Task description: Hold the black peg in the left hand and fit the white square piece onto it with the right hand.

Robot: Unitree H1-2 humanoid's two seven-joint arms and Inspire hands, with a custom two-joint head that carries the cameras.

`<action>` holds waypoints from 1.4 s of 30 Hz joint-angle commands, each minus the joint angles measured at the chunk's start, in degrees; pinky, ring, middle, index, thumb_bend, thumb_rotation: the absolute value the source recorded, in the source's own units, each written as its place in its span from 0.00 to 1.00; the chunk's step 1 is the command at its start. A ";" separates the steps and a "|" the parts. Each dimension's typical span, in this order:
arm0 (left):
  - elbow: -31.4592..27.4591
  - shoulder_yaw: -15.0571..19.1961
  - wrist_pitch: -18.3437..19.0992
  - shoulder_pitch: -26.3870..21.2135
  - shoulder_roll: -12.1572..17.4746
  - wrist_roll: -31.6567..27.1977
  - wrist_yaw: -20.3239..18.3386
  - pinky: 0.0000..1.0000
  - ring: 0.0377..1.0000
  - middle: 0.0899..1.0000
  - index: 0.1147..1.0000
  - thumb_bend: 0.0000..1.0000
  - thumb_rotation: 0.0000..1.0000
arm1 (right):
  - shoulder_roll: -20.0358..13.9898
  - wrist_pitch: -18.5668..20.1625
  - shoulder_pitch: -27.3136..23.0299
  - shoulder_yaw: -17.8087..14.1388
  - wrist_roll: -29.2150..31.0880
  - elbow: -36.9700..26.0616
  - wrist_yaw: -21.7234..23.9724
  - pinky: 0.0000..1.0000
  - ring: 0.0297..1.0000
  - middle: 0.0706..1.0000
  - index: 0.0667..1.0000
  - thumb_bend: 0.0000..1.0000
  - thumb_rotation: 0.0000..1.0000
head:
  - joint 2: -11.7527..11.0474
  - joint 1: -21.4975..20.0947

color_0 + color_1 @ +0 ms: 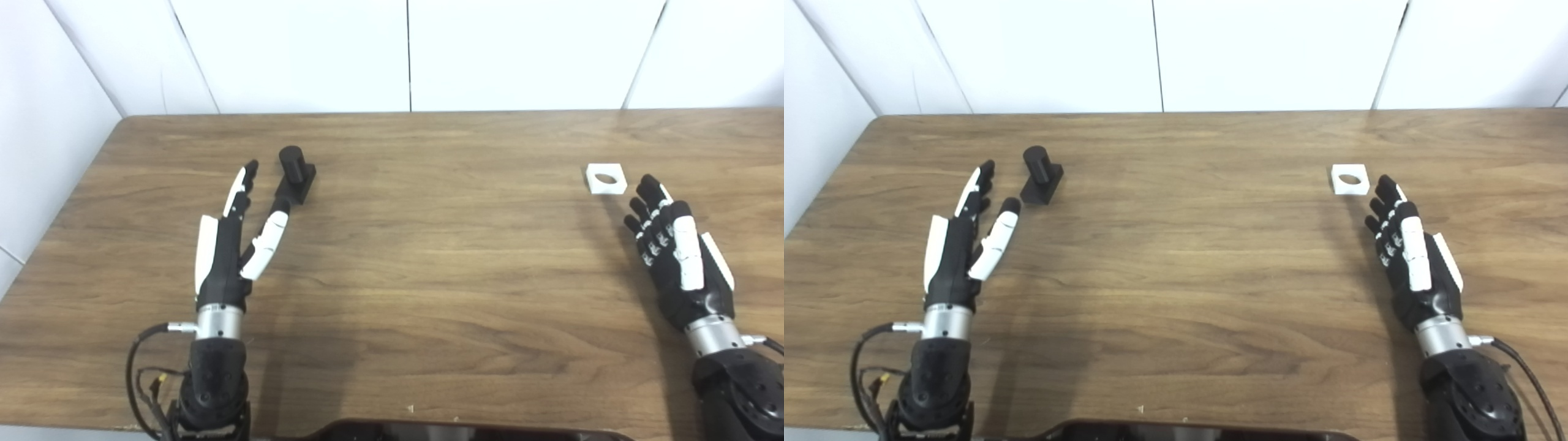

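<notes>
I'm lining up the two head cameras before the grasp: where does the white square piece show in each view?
Left eye view: the white square piece lies flat on the table, right of centre, just beyond the right robot hand.
Right eye view: the same piece sits a little further left in the picture, still just beyond that hand's fingertips.
Shared landmark: the black peg standing on the far left side of the table, by the left robot hand.

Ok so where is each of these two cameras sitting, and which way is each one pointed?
Left eye view: on the head, looking down and forward over the wooden table; left hand near the black peg, right hand near the white square piece, both forearms show.
Right eye view: beside it, a little to the right, facing the same way; everything sits further left in the picture.
Shared: table, peg, piece, both open hands, white wall panels.
</notes>
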 commanded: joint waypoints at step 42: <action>20.29 -2.58 18.21 -23.07 4.45 40.70 -2.48 0.96 1.00 0.96 0.72 0.81 0.57 | 2.23 -3.84 -0.07 0.56 -0.99 1.44 -0.92 0.87 0.95 0.96 0.93 0.53 0.88 | -1.39 -0.88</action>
